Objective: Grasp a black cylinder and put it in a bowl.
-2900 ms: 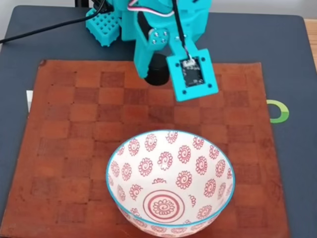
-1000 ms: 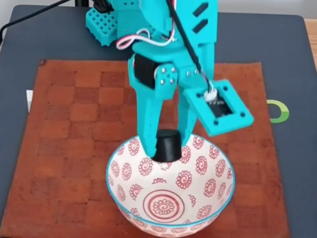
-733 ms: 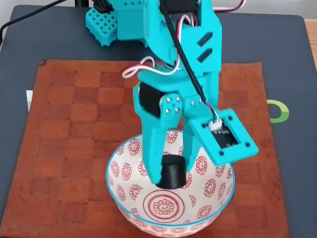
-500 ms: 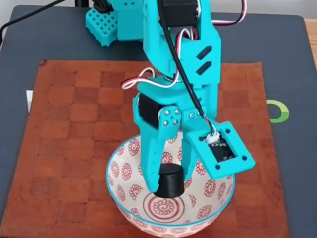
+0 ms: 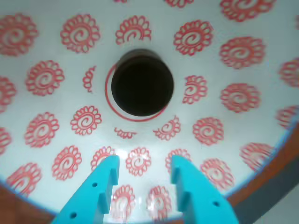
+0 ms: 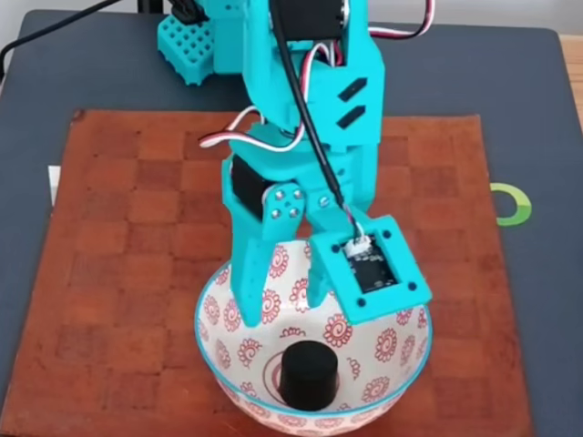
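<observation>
No readable writing is seen; only part of a green ring mark (image 6: 516, 204) is shown on the dark table (image 6: 510, 91), right of the bowl. One bowl (image 6: 402, 368) and one black cylinder (image 6: 308, 372) are counted. The cylinder is stood upright on the bowl's red-ringed centre. The gripper (image 5: 142, 169) is held spread and empty above it, over the bowl's far side, on a brown checkered mat (image 6: 127, 237).
</observation>
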Robot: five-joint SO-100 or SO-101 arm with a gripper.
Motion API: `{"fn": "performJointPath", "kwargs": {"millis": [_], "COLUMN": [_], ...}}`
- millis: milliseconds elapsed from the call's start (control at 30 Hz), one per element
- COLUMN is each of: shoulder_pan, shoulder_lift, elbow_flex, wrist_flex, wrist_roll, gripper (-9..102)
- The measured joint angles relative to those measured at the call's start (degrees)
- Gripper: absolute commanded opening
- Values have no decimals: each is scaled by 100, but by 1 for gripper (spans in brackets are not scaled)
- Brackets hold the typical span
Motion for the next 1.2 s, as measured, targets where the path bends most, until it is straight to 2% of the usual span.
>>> {"fn": "performJointPath", "kwargs": {"millis": [133, 500, 833, 1200], "shoulder_pan": [18, 70, 0, 70], "shoulder_lift": [686, 3111, 5818, 8209], "elbow_flex": [422, 3085, 6231, 8851], "wrist_flex": [62, -62, -1002, -1837], "wrist_roll": [35, 589, 1116, 1477], "gripper": [0, 0, 0, 0]}}
